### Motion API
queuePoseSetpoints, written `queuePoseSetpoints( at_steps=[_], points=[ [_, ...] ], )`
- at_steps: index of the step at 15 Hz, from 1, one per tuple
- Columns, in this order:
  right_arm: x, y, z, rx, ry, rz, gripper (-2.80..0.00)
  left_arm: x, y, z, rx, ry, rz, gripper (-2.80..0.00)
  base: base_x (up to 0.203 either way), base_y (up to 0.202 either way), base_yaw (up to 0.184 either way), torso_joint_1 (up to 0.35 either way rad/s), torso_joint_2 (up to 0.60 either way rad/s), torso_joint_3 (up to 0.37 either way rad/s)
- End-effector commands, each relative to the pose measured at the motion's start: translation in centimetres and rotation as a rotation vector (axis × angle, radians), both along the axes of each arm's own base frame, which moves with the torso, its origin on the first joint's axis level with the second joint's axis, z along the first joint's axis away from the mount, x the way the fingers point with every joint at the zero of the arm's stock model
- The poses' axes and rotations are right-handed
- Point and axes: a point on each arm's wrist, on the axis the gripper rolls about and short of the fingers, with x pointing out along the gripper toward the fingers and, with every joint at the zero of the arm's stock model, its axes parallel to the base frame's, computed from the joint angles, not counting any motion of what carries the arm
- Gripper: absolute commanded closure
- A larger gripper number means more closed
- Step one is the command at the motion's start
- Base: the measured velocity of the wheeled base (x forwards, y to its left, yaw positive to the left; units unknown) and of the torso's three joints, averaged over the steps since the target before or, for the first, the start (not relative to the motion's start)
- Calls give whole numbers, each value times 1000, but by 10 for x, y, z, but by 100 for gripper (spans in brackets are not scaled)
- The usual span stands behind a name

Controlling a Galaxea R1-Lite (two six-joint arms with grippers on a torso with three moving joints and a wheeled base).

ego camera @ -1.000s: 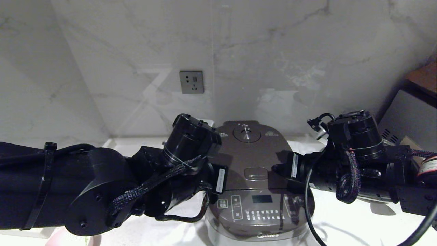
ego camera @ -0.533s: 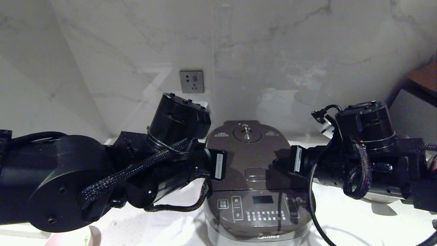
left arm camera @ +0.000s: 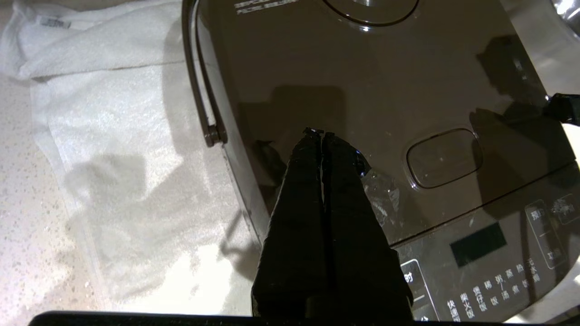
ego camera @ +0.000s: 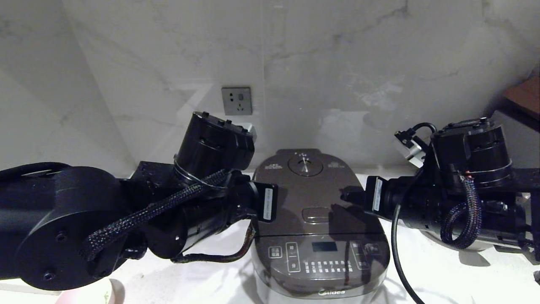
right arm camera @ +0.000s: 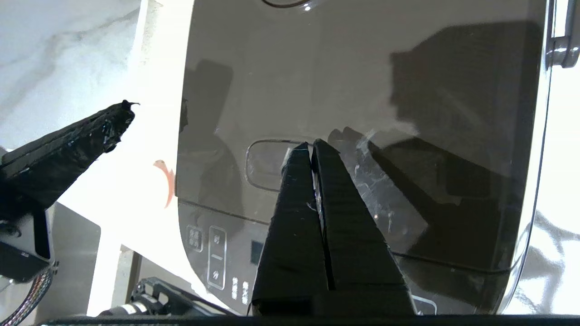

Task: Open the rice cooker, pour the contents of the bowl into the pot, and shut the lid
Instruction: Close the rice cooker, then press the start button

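Towel [left arm camera: 113,136] lies beside the closed rice cooker [ego camera: 314,202]; both grippers [left arm camera: 317,133] [right arm camera: 310,144] pressed together above.

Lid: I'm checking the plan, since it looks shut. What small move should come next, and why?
Probably raise both grippers and draw them back from the lid. The lid lies shut, so it needs no more pressing. The right gripper, shut, hovers at the button's edge, while the left gripper, also shut, hangs farther from it.
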Motion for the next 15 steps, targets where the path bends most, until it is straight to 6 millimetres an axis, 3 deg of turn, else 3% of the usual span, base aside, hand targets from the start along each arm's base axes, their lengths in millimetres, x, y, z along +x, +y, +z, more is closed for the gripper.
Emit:
queuePoseSetpoints(
  at_steps=[1,5,7,11,15],
  points=[
    [-4,-2,5,12,-15,1,0,-6,8,7,-22,-12,8,0,0,0,0,0,0,0],
    [-13,-7,9,12,-34,1,0,-35,55,27,-77,-67,34,0,0,0,0,0,0,0],
    [-21,-13,15,24,-54,1,0,-58,88,29,-81,-106,51,0,0,0,0,0,0,0],
    [-37,-24,21,15,-84,7,0,-113,158,50,-173,-276,101,0,0,0,0,0,0,0],
    [-41,-32,25,18,-109,-9,0,-162,214,38,-98,-461,227,0,0,0,0,0,0,0]
  ],
)
